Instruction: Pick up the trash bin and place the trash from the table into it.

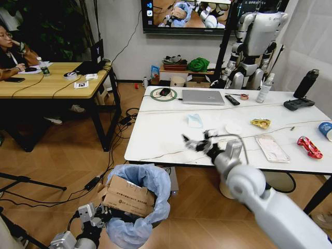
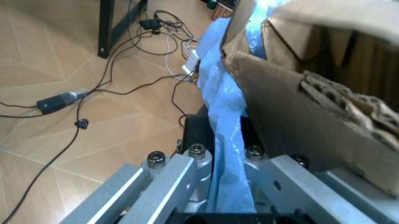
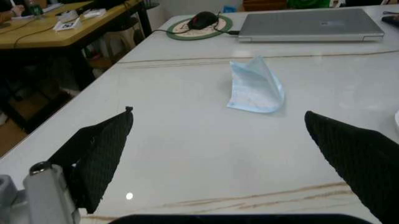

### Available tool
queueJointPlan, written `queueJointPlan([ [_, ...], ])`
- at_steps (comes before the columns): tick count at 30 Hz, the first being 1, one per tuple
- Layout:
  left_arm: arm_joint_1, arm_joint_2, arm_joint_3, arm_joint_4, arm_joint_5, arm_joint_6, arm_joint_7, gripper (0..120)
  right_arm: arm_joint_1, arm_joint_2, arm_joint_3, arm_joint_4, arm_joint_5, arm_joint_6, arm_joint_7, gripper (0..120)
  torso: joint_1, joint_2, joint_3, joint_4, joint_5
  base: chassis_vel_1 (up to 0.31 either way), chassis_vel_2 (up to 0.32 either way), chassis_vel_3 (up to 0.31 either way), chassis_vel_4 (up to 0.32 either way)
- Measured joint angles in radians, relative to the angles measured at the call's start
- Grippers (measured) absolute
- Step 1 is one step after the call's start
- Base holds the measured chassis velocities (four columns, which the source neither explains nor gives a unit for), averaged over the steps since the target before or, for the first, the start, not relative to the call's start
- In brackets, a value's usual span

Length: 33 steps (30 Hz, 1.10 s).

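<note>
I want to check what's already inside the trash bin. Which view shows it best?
The head view: the whole trash bin shows, torn cardboard poking out, the left gripper at its rim. The left wrist view gives a close-up of bag and cardboard.

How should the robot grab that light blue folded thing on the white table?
The light blue folded piece stands up like a little tent, so its raised peak looks easiest to pinch. The right gripper, open and low over the table, could probably come straight forward and close across the ridge from both sides.
</note>
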<state>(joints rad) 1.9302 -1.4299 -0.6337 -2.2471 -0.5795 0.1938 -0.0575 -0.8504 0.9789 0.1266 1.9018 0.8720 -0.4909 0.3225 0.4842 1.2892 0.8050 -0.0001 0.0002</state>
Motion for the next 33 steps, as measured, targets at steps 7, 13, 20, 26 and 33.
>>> queueJointPlan([
  [7,0.007,-0.008,-0.014,-0.020,0.007,-0.002,0.002,0,0.168,0.061,-0.033,-0.211,-0.019,0.044,-0.067,100,0.000,0.000,0.000,0.0002,-0.0002,0.000,0.000,0.000,0.000],
  [13,0.007,-0.019,-0.031,-0.027,0.008,-0.002,0.003,0,0.275,0.147,-0.062,-0.422,-0.076,0.074,-0.144,100,0.000,0.000,0.000,0.0000,-0.0002,0.000,0.000,0.000,0.000],
  [20,0.004,-0.026,-0.047,-0.028,0.007,-0.002,0.004,0,0.339,0.213,-0.089,-0.583,-0.143,0.112,-0.208,100,0.000,0.000,0.000,0.0002,-0.0003,0.000,0.000,0.000,0.000],
  [26,0.005,-0.030,-0.054,-0.026,0.007,-0.004,0.006,0,0.373,0.245,-0.101,-0.705,-0.197,0.137,-0.242,100,0.000,0.000,0.000,0.0000,-0.0002,0.000,0.000,0.000,0.000],
  [33,0.008,-0.034,-0.054,-0.027,0.010,-0.005,0.007,0,0.412,0.273,-0.096,-0.829,-0.267,0.171,-0.264,98,0.000,0.000,0.000,-0.0001,-0.0003,0.000,0.000,0.000,0.000],
])
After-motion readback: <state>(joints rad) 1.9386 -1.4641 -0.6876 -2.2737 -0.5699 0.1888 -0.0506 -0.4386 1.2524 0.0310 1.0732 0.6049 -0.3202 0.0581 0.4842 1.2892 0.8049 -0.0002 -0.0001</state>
